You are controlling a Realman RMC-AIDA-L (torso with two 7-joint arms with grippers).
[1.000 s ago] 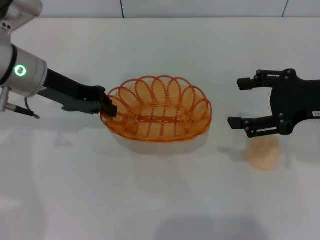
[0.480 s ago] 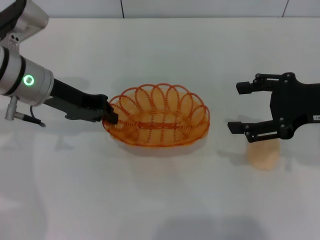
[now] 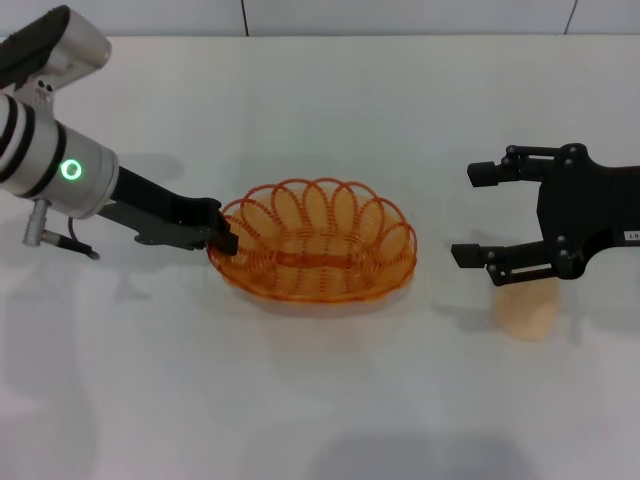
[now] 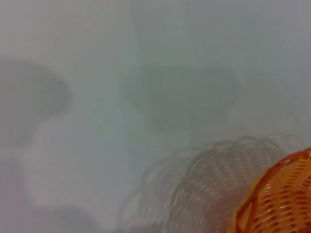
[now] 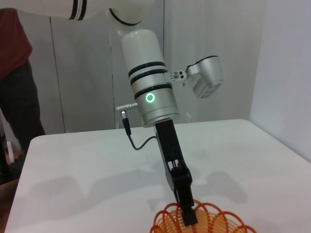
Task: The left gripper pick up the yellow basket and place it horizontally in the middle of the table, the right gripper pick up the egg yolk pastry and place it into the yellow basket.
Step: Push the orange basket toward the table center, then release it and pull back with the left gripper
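Note:
The yellow basket point(image 3: 315, 240) is an oval orange-yellow wire basket lying lengthwise near the middle of the white table point(image 3: 320, 400). My left gripper point(image 3: 222, 235) is shut on the basket's left rim; the basket sits low at the table. Part of the basket shows in the left wrist view point(image 4: 279, 201) and in the right wrist view point(image 5: 201, 221), where the left gripper point(image 5: 187, 213) pinches its rim. The egg yolk pastry point(image 3: 525, 310) sits on the table at the right. My right gripper point(image 3: 480, 215) is open, hovering just above and behind the pastry.
The table's far edge meets a grey wall point(image 3: 400, 15). In the right wrist view a person in a dark red shirt point(image 5: 14, 73) stands beyond the table's left side.
The left gripper has lowered the basket and the arm's wrist has moved right and tilted. The right gripper has shifted slightly left, still open above the pastry.

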